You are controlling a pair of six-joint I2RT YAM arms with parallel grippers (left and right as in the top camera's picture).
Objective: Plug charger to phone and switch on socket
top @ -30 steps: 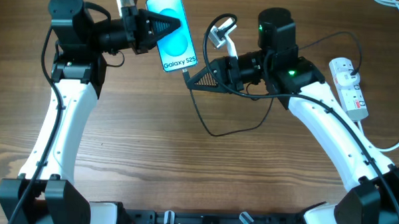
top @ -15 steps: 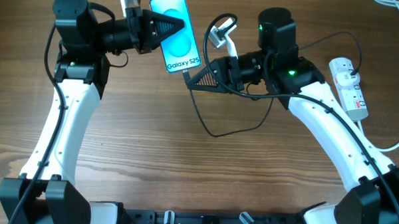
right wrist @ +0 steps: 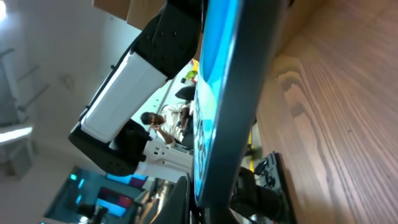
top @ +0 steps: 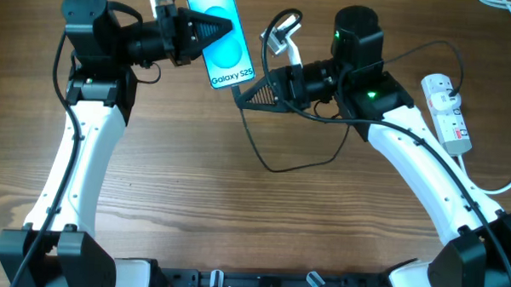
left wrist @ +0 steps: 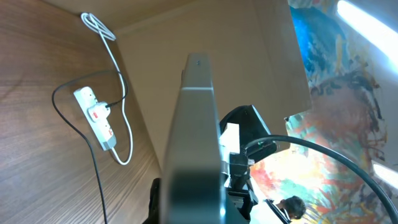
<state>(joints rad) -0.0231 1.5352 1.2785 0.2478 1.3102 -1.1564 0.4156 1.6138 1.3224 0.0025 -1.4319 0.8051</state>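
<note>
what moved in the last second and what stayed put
The right gripper, shut on the thin black charger cable, edged nearer the "Galaxy S25" end of the blue-screened smartphone. The left gripper swung that phone slightly right, then partly back, keeping its hold. The white power strip and the cable's loop on the wooden table stayed put.

The overhead view is evenly lit and sharp, with soft shadows. Both wrist views blur the phone point(left wrist: 193, 155), which is very close.
</note>
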